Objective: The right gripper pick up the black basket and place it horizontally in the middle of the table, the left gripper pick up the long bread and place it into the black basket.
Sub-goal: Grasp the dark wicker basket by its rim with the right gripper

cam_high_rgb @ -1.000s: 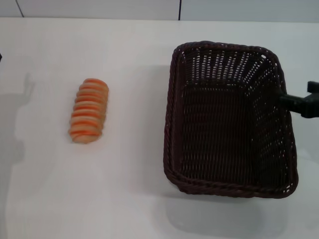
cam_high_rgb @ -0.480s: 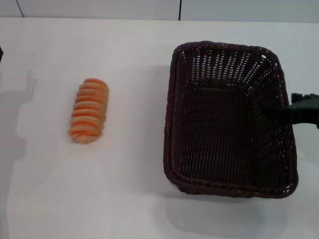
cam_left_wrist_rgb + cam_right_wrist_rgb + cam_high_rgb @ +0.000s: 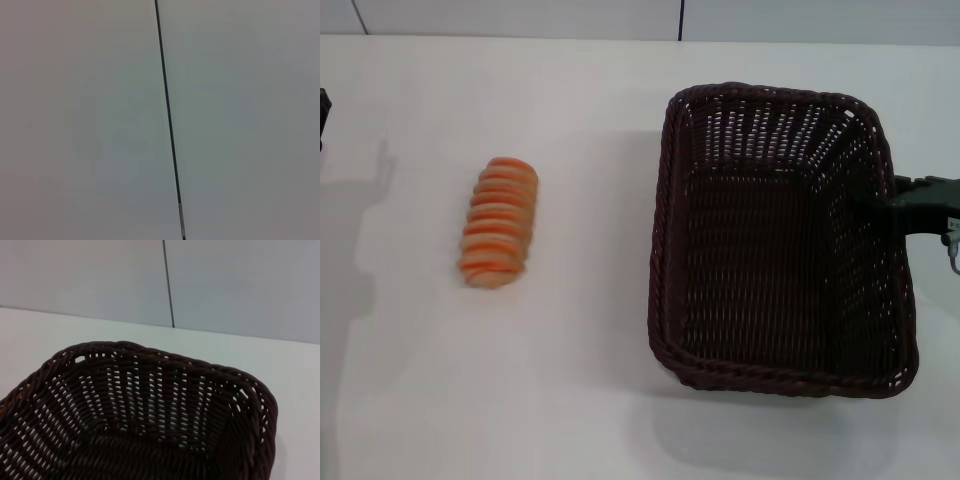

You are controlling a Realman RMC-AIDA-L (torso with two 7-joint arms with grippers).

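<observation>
The black basket [image 3: 775,235] stands on the white table [image 3: 580,400] at the right, its long side running away from me. It fills the lower part of the right wrist view [image 3: 135,410]. My right gripper [image 3: 910,205] comes in from the right edge and sits at the basket's right rim, partly over it. The long bread [image 3: 498,222], orange and cream striped, lies on the table to the left, apart from the basket. My left gripper [image 3: 322,115] shows only as a dark sliver at the far left edge, far from the bread.
A grey panelled wall [image 3: 680,18] with a dark seam runs behind the table's far edge. The left wrist view shows only this wall and its seam [image 3: 167,120]. Bare tabletop lies between bread and basket.
My right gripper has reached in over the basket's right rim and shifted slightly toward the far side. The basket and bread have not moved. The left gripper's sliver has edged slightly further into view.
</observation>
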